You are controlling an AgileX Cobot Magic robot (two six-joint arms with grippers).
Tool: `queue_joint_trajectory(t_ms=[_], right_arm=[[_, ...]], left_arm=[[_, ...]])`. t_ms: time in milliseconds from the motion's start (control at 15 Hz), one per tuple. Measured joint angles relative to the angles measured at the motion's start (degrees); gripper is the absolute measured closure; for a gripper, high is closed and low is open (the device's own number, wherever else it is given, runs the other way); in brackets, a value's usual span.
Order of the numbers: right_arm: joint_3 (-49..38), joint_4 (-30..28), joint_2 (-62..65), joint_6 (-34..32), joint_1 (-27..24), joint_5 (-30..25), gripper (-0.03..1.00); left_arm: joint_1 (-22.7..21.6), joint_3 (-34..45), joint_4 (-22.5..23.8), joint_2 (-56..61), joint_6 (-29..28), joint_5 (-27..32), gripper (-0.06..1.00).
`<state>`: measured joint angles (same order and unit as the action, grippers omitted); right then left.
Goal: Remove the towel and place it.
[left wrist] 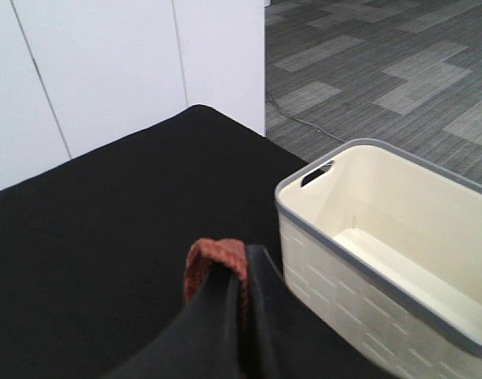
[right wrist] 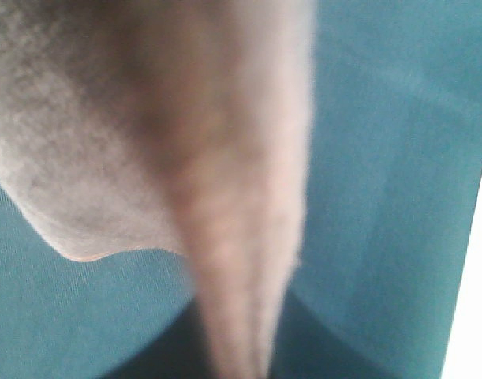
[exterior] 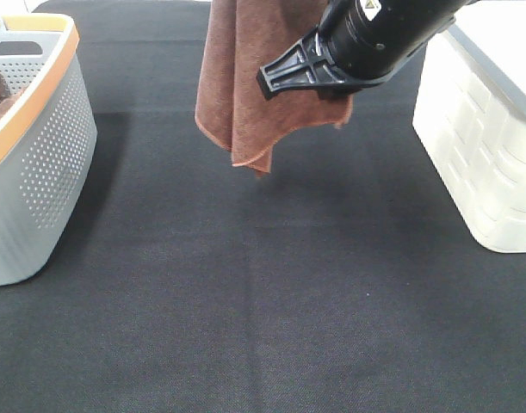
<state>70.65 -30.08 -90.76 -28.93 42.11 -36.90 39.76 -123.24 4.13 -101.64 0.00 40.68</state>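
Carrying towel (exterior: 237,95) | it hangs clear above the bench (exterior: 263,301), between grey basket (exterior: 39,172) and cream basket (exterior: 486,146) | my left tool (left wrist: 241,264) pinches its edge | right tool (right wrist: 233,355): also shut on the towel | next, I judge: lower, lay flat, release.

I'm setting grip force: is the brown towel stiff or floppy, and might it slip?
Probably floppy: the towel hangs in loose vertical folds. Likely light: the left gripper holds it by a small pinched edge. Its fuzzy weave looks grippy, so slipping seems unlikely.
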Motion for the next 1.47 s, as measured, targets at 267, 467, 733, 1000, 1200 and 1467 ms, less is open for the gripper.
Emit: queue_joint_trajectory(t_ms=[267, 467, 733, 1000, 1200, 1467], right_arm=[[0.0, 0.34, 0.97, 0.8, 0.0, -2.46, 0.97], [0.0, 2.52, 5.5, 3.44, 0.0, -2.81, 0.97], [0.0, 23.78, 5.79, 31.05, 0.0, -2.69, 0.97], [0.0, 27.5, 5.61, 32.09, 0.0, -13.52, 0.97], [0.0, 22.06, 5.61, 26.13, -0.57, -18.22, 0.97], [0.0, 20.86, 5.61, 23.26, -9.4, -15.7, 0.97]], left_arm=[[-0.46, 0.0, 7.96, -0.29, -1.38, 3.95, 0.94], [-3.78, -0.06, 10.54, -0.86, -3.27, 15.3, 0.94], [-6.59, -0.06, 10.94, -0.92, -3.44, 27.1, 0.94], [-6.65, -0.06, 8.37, -0.92, -3.44, 28.88, 0.94], [-6.65, -0.06, 5.84, -0.92, -3.44, 28.93, 0.94], [-6.65, 6.59, 5.16, -0.86, -3.44, 28.99, 0.94]])
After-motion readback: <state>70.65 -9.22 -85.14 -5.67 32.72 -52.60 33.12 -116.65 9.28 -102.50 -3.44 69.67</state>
